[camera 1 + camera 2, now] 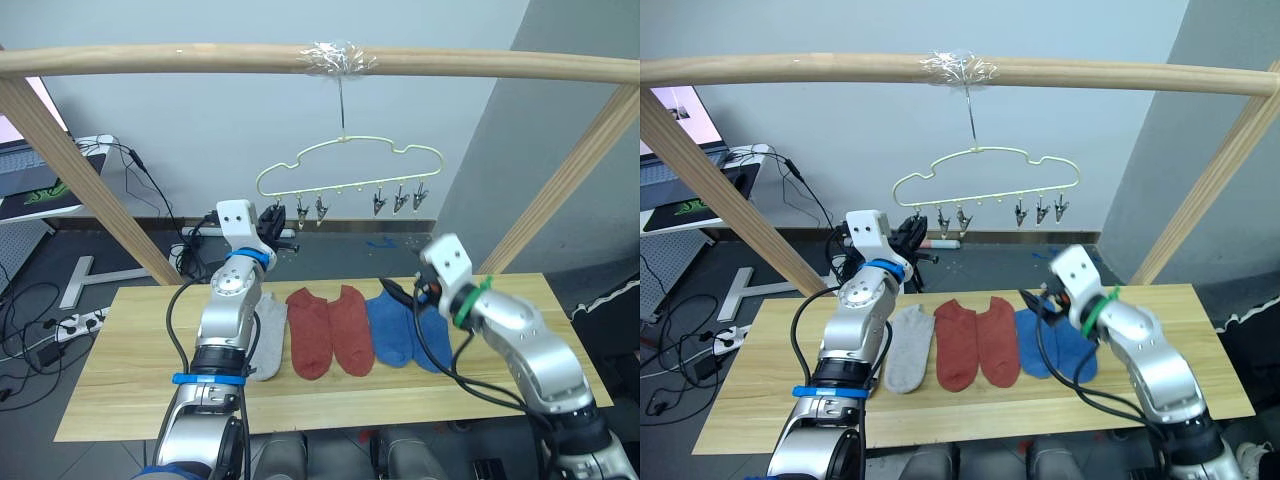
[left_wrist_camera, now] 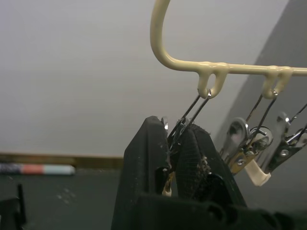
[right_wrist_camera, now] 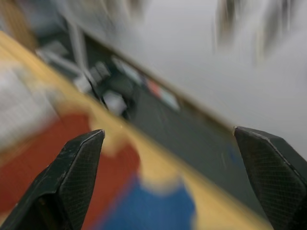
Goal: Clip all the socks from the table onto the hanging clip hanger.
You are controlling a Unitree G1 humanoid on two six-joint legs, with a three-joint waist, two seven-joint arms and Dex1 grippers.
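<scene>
I've got the left gripper up at the clip hanger, pinched on the end clip nearest its own side, fingers pressed together around the metal. The hanger hangs by its hook from the wooden pole, so I judge it will swing and twist if I push; I'll squeeze the clip tail, not drag it. Five socks visible on the tabletop, all below the hanger: one grey sock partly behind my left arm, two red socks side by side, two blue socks under the right arm. Can't see a sixth. The right gripper is spread wide, low over the blue pair, not touching as far as I can tell. The socks look like soft, light, floppy knit. Best hold is probably the cuff edge, leaving a bit of fabric sticking out to feed into the clip jaws. No sock is clipped yet.
</scene>
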